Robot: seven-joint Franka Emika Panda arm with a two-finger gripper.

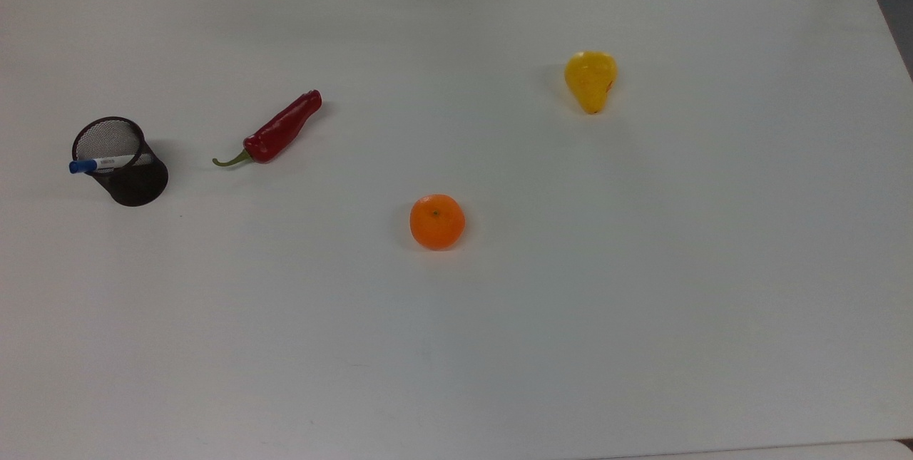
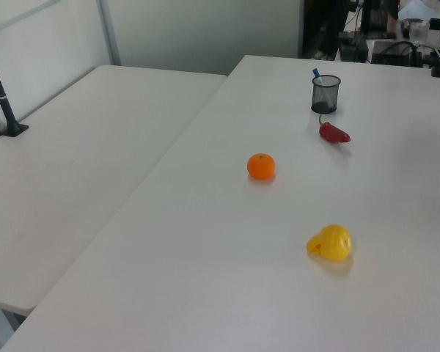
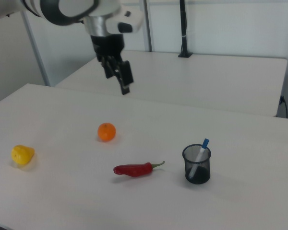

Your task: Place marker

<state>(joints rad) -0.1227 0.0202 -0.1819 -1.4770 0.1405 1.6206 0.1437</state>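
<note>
Nearest you in the right view, low and right of centre in the frame, the black mesh cup (image 3: 190,168) stands upright on the white surface (image 3: 240,139). The marker (image 3: 199,154) is inside it, leaning on the rim with its blue cap poking out toward the upper right. In the top view, at the left edge of the frame, its white barrel lies across the cup's mouth with the cap just past the rim.

Just beside the cup, toward the frame's centre, lies the red chili (image 3: 133,169), apart from it. Further back sits the orange (image 3: 106,132), and at the far left edge the yellow pear (image 3: 22,155).

In the upper left of the right view, the hand (image 3: 117,76) hangs high above the surface with its fingers spread and nothing between them.

Judging by this, the placing looks done, and what remains is to finish cleanly:

- Keep the hand high and well away from the cup.
- If you must cross the frame, go round the cup, not over the protruding cap; a knock there could tip the light cup.
- Check that the cup is standing square before you call it finished.
</note>
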